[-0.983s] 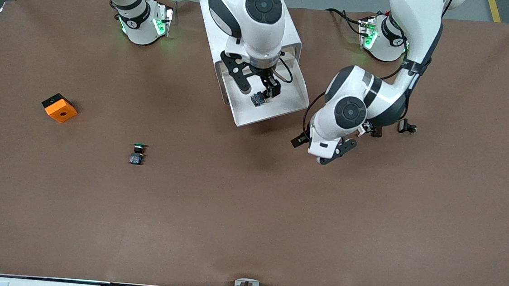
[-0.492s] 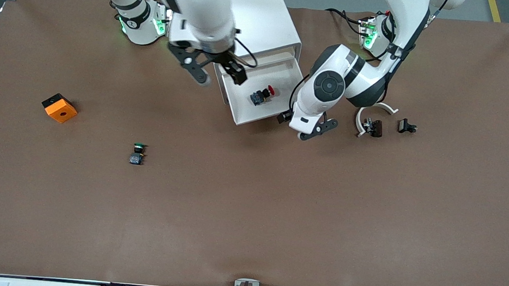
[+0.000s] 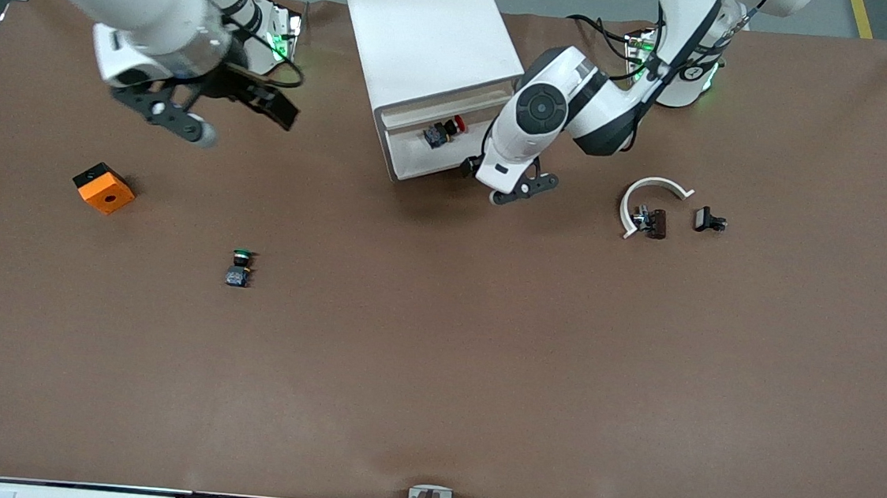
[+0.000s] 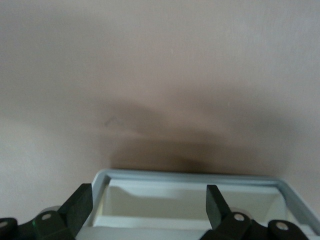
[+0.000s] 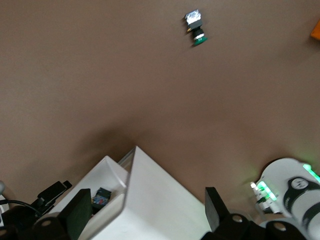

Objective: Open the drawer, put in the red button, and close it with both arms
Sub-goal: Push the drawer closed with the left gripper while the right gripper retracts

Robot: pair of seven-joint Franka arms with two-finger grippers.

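Both jaws wide above brown table [image 3: 433, 375].

Brown table [image 3: 433, 375] carries a white drawer cabinet [image 3: 421, 33], an orange block [image 3: 104, 187], a green button [image 3: 239, 267], a white clip [image 3: 648, 198] and a small black part [image 3: 708, 220].

Robotics lab, two white arms [image 3: 557, 115] bolted to brown-matted table [image 3: 482, 363], aluminium frame posts, cabling
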